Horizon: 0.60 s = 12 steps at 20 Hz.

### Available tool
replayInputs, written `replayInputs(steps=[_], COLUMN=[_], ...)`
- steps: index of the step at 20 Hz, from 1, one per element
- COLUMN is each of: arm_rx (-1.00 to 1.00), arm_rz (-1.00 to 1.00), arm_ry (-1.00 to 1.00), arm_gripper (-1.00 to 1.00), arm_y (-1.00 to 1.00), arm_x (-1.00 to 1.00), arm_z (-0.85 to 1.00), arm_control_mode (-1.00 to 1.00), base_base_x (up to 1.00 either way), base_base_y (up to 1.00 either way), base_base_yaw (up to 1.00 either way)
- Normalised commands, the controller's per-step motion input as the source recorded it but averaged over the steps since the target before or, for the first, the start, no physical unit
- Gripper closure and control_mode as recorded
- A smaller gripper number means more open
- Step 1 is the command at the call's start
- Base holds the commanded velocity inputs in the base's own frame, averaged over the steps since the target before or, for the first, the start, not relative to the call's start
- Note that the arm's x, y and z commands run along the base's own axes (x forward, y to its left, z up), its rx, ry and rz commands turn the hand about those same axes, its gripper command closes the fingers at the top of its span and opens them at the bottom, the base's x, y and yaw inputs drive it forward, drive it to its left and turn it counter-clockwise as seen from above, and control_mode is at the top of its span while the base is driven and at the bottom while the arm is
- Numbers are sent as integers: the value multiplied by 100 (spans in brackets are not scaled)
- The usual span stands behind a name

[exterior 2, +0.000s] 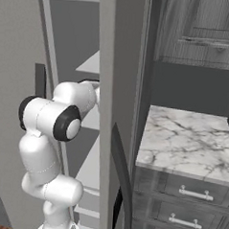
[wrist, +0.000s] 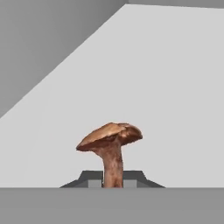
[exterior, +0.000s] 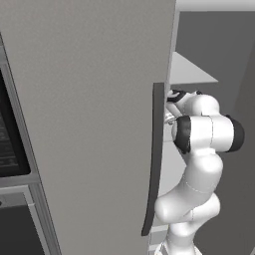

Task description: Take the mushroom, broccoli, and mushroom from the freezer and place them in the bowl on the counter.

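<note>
1. The brown mushroom (wrist: 111, 151), domed cap on a thick pale-brown stem, stands upright between my dark fingertips (wrist: 92, 179); my claw (wrist: 113, 183) is pressed together, pinching its stem.
2. Behind it spreads a plain white shelf (wrist: 175, 96) inside the tall light grey freezer (exterior: 89, 124), bare around the mushroom.
3. My arm reaches in past the open door, beside the long dark bar handle (exterior: 154, 159).
4. The white marble tabletop (exterior 2: 187, 140) lies right of the freezer.

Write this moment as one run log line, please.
gripper: shut on mushroom stem | arm: reaching inside freezer | door: open
</note>
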Motion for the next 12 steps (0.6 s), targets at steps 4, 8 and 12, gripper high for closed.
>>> replayInputs(steps=[4,8,12], arm_rx=[0,0,0], arm_rz=[-5,-7,-5], arm_ry=[0,0,0], arm_gripper=[100,100,100], arm_y=[0,0,-1], arm_x=[-57,-55,-51], arm_z=[0,14,18], arm_control_mode=[-100,-100,-100], base_base_x=[0,0,0], base_base_y=[0,0,0], base_base_yaw=[0,0,0])
